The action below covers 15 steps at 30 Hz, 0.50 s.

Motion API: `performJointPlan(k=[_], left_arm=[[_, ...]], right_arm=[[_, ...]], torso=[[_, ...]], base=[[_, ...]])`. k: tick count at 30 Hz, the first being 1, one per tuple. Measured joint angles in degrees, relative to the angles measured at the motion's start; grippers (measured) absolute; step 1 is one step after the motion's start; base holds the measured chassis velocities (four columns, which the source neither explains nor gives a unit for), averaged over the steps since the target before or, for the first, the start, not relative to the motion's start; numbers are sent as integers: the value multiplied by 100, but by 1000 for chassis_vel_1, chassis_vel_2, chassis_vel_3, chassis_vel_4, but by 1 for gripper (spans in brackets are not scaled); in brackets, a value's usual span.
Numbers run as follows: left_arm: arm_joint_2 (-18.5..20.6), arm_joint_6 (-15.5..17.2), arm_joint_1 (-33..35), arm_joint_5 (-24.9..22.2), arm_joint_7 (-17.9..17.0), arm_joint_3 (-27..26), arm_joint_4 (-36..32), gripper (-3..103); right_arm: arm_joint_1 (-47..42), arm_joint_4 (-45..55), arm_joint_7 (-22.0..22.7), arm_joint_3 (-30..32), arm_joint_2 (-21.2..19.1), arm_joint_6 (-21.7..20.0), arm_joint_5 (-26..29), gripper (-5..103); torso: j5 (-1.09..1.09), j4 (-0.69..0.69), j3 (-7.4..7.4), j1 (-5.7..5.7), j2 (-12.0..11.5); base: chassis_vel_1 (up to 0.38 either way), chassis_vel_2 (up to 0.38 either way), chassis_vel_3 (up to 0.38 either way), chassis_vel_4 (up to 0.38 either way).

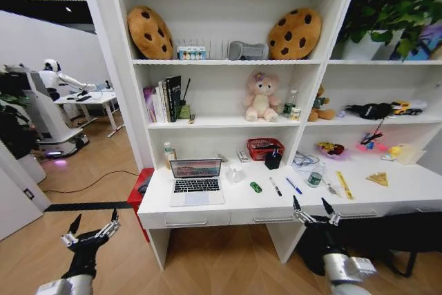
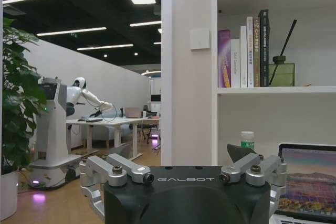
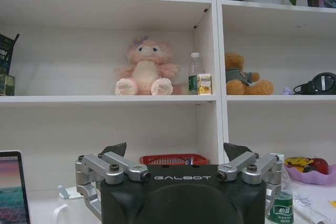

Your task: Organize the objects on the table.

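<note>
The long white table carries a silver laptop, open with its screen lit. To its right lie a tiny green toy car, a black pen, a blue pen and a yellow ruler. My left gripper hangs open over the floor, left of and before the table's left end. In front of the drawers, below the pens, my right gripper is open and empty. The left wrist view shows the left gripper facing the shelves' white side panel. From the right wrist, the right gripper faces the shelves, with the laptop at the edge.
A red basket, a black pot, a water bottle and a yellow wedge also sit on the table. Shelves above hold books, plush toys and cookie cushions. A red box stands by the table's left end. Another robot is far left.
</note>
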Motion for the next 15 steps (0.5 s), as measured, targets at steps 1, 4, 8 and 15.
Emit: performJointPlan(k=[1,4,8,15], left_arm=[[0,0,0,0,0,0,0,100],[-9,-6,11,5,9,0,2,100],[-6,-11,9,5,11,-8,14,100],[-6,-20,-6,-1,15,-17,43,100]], right_arm=[[0,0,0,0,0,0,0,100],[2,-2,12,-18,12,-9,-2,100],[10,-21,20,-27,36,-13,-1,100],[17,-41,20,-36,55,-13,-3,100]], torso=[[0,0,0,0,0],[1,0,0,0,0],[0,1,0,0,0],[-1,-1,0,-1,0]], base=[[-135,127,141,-170],[-157,148,143,-143],[-145,133,135,-129],[-122,127,129,-118]])
